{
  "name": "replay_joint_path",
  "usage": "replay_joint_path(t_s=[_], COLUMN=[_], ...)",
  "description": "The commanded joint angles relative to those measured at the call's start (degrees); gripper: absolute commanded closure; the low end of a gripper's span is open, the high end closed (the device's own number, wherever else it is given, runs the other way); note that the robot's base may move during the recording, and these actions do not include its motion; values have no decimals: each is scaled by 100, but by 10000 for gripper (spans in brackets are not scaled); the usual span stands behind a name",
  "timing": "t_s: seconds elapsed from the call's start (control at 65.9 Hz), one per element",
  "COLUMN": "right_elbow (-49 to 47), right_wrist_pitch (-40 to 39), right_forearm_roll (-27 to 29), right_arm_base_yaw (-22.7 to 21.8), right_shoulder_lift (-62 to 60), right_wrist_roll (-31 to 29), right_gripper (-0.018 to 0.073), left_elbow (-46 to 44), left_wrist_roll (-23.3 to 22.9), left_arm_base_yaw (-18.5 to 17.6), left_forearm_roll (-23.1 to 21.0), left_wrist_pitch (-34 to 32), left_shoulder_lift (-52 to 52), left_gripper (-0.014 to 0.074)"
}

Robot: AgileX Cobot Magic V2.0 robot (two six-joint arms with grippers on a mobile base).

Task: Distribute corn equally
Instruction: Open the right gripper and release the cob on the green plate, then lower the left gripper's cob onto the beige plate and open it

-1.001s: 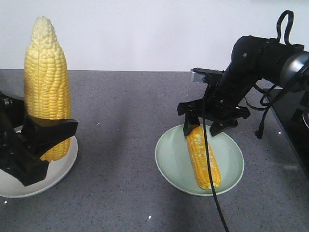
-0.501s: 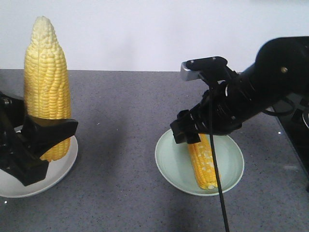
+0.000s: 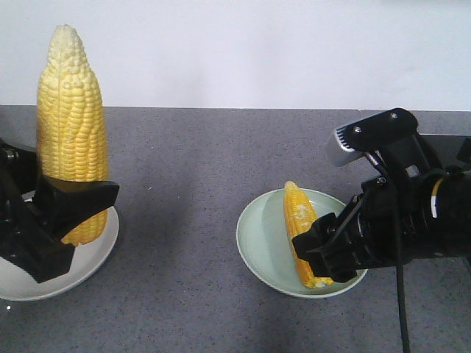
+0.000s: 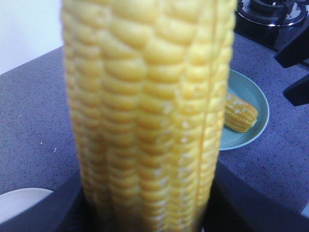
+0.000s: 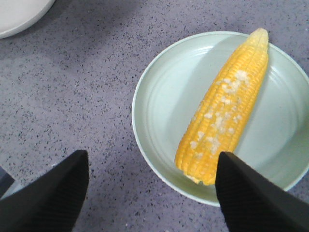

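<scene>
Front view, left end effector (image 3: 66, 213): your left arm holds one corn cob (image 3: 71, 125) upright, pale tip up, black fingers clamped on its lower part.
Front view, white plate (image 3: 88, 268): sits on the grey speckled tabletop (image 3: 191, 184) directly under the held cob; you cannot tell from here whether the cob's base touches it.
Front view, green plate (image 3: 257, 243): well apart from the white plate, to its right; a second corn cob (image 3: 300, 228) lies flat in it, tip pointing away from the camera.
Front view, right end effector (image 3: 331, 254): your right arm's black body covers the near end of the lying cob; finger spacing is hidden in this view.
Left wrist view, held cob (image 4: 149, 111): fills most of the frame, blurred, gripped at the bottom between dark fingers.
Left wrist view, background: the green plate (image 4: 251, 94) with the lying cob (image 4: 240, 113) is visible past the right side; an edge of the white plate (image 4: 19, 203) shows bottom left.
Right wrist view, fingers (image 5: 48, 198): both black fingertips are spread wide apart, holding nothing.
Right wrist view, lying cob (image 5: 227, 111): rests diagonally in the green plate (image 5: 154, 96), its blunt end near the right-hand fingertip, not gripped.
Right wrist view, top left: a rim of the white plate (image 5: 19, 14) on the tabletop (image 5: 72, 87).
</scene>
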Motion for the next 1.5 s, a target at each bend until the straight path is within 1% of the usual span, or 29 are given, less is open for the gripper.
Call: replay_joint_path(t_s=[0.0,0.061,0.121,0.182,0.258,0.319,0.394,0.531,0.804,0.971,1.122,1.198,1.365,1.487], right_elbow=[-85,-58,-58,-58,-58,-58,-58,-58,-58,-58,-58,-58,-58,-58], right_wrist_pitch=[-250,-194,-94,-20,39,90,114,114,121,128,128,128,128,127], right_forearm_roll=[5,29,35,35,35,35,35,35,35,42,42,42,42,48], right_arm_base_yaw=[14,14,14,14,14,14,14,14,14,14,14,14,14,14], right_shoulder_lift=[-213,-239,-239,-239,-239,-239,-239,-239,-239,-239,-239,-239,-239,-239], right_wrist_roll=[-43,-43,-43,-43,-43,-43,-43,-43,-43,-43,-43,-43,-43,-43], right_gripper=[34,34,34,34,34,34,34,34,34,34,34,34,34,34], left_elbow=[-134,-134,-143,-210,-418,-680,-985,-1400,-1804,-1838,-1838,-1838,-1838,-1838], left_wrist_roll=[-8,-14,-31,-160,-491,-704,-872,-921,-921,-921,-921,-921,-914,-914], left_arm_base_yaw=[-2,-2,-2,3,74,204,399,856,1899,2409,2618,2619,2619,2619], left_forearm_roll=[-90,-79,20,234,617,950,1214,1447,1447,1447,1442,1444,1287,1292], left_wrist_pitch=[-471,-453,-393,-290,52,414,859,1381,1933,2212,2352,2421,2523,2609], left_shoulder_lift=[16,94,204,341,571,777,1059,1546,2519,3100,3533,3716,4010,4198], left_gripper=[296,296,296,296,296,296,296,296,296,296,296,296,296,296])
